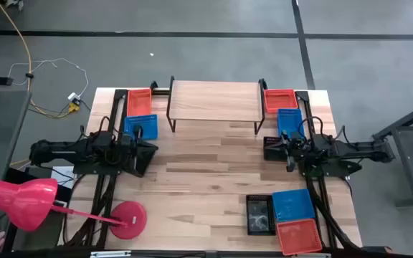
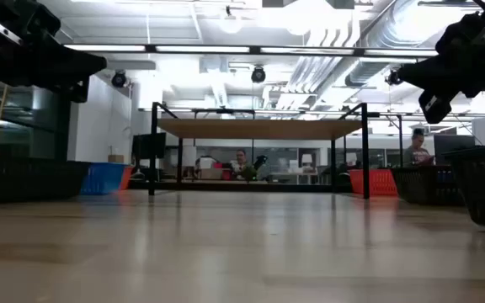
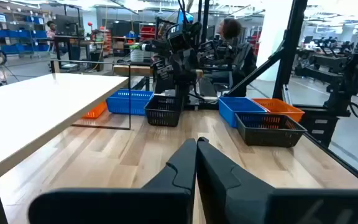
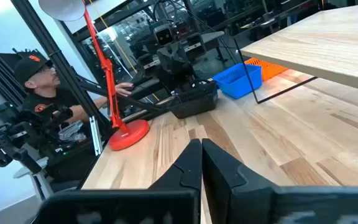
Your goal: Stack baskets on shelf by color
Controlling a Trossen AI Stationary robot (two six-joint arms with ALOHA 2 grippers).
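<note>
Here the left pincer [image 3: 196, 144] is fully closed with nothing in it, and it hangs above the left part of the counter [image 1: 214, 165], just in front of a black basket [image 1: 143, 152]. Beside that one, toward the back left corner, lie a blue basket [image 1: 140, 125] and a red-orange basket [image 1: 139, 101].

The right pincer [image 4: 201, 145] is also pressed together and empty, above the right side of the counter. Next to it stands another black basket [image 1: 273, 148], and behind that a blue one [image 1: 289, 120] and a red-orange one [image 1: 279, 99].

The shelf [image 1: 214, 100] stands at the middle of the back edge, between the two back groups, and its plank carries no baskets.

At the front right lie three more baskets: black [image 1: 259, 214], blue [image 1: 293, 204] and red-orange [image 1: 299, 236].

A red lamp [image 1: 129, 219] stands at the front left.
</note>
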